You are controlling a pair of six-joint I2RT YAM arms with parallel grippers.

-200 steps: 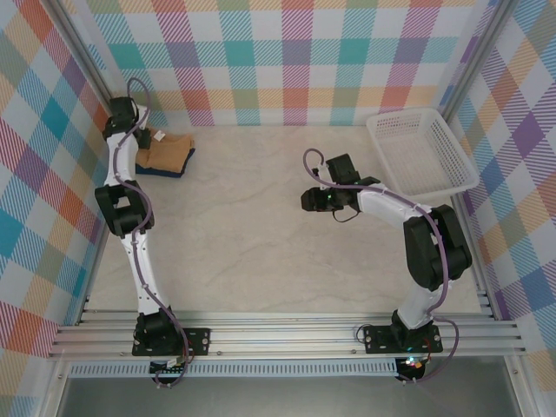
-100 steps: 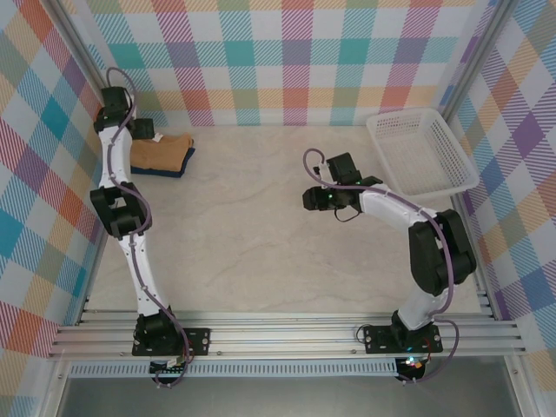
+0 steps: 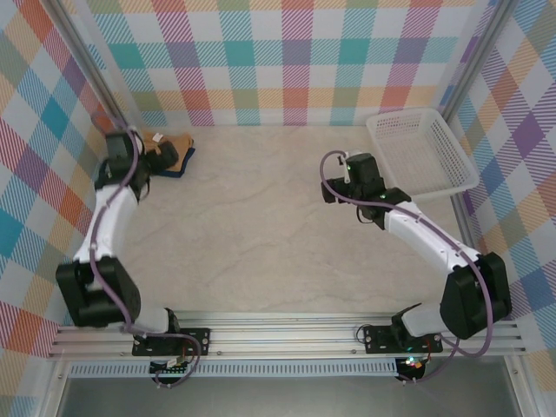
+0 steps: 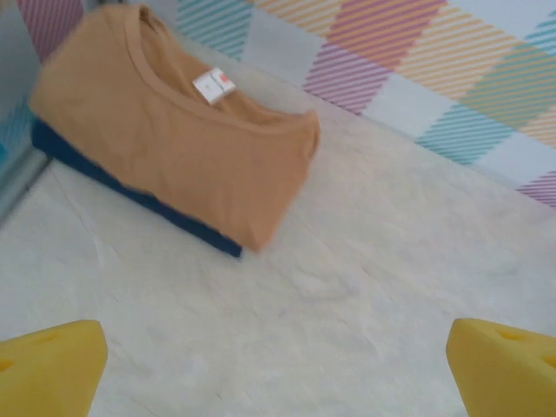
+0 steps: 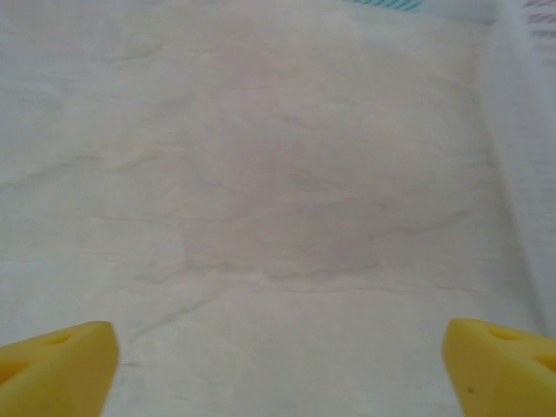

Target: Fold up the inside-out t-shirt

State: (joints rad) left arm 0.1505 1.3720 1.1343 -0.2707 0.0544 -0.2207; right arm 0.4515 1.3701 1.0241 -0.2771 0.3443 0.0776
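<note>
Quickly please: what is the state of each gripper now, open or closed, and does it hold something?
Left gripper: open, holding nothing.
Right gripper: open, holding nothing.

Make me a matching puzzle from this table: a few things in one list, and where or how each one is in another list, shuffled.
Things:
1. tan t-shirt
2. navy shirt
3. white basket
4. right gripper

Place or state:
A. at the far right corner of the table
B. underneath, just an edge peeking out
C. open, holding nothing
D. folded, lying on top, white tag showing

Pairs: 1-D, 2-B, 3-A, 4-C.
</note>
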